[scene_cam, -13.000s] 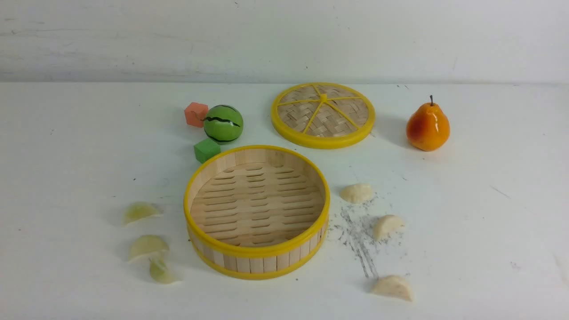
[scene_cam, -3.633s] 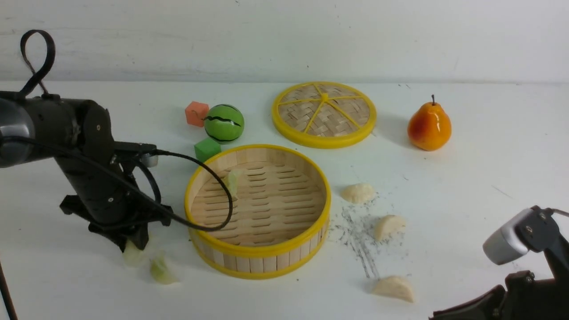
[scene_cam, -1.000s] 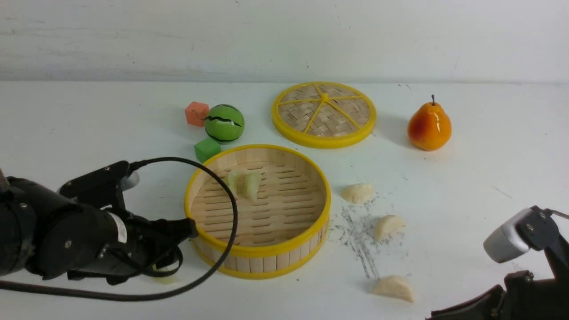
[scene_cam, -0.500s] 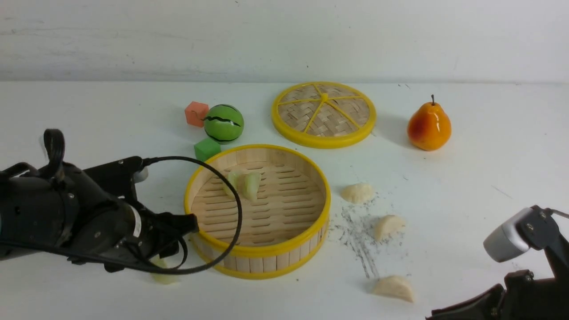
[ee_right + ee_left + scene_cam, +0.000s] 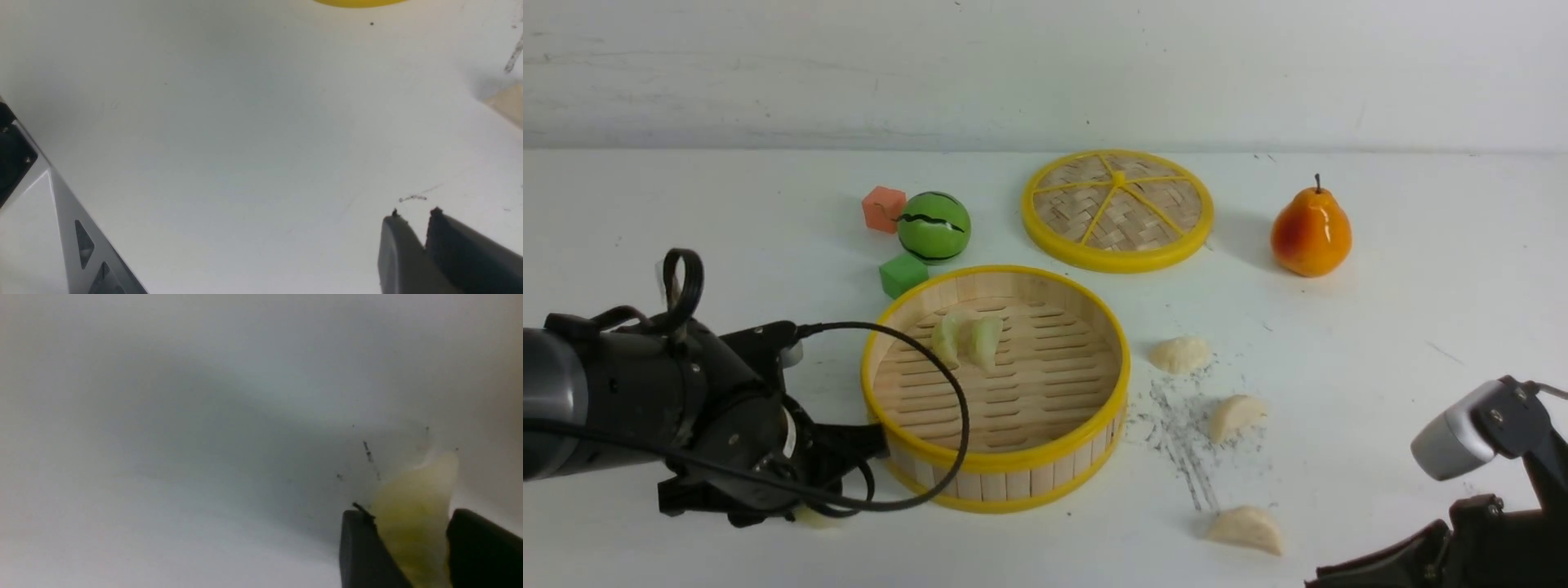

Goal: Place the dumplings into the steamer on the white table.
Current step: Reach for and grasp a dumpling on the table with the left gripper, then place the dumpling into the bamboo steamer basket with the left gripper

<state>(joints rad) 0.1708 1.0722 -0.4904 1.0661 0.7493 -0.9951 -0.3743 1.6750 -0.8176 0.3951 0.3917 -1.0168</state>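
- Front view: the left gripper [image 5: 783, 516] is down at the white table [image 5: 1111, 563], one pale green dumpling [image 5: 817, 518] at its fingertips and mostly hidden by them
- Steamer [image 5: 996, 463] to the right of the left fingers, its near wall close to the black gripper body — contact there I can't tell; a black cable [image 5: 964, 416] loops across the rim in this view
- Two green dumplings [image 5: 945, 339] [image 5: 985, 341] lie inside the steamer, beyond and to the right of the left fingers
- The right gripper [image 5: 1311, 581] sits low at the picture's edge, only partly shown; the nearest cream dumpling [image 5: 1245, 529] is beyond its fingers and a bit to their left, with two cream dumplings [image 5: 1237, 417] [image 5: 1180, 354] farther out
- A cream dumpling lies between the steamer and the right fingers, on the near side
- Left wrist view: the fingers are around the green dumpling, one against each side, gripping it by its flanks; one end pokes out past the tips, near the table surface
- Right wrist view: the fingers stand slightly parted with bare table showing between the tips — nothing in their grasp; a corner of a cream dumpling and a strip of yellow rim show well apart from them
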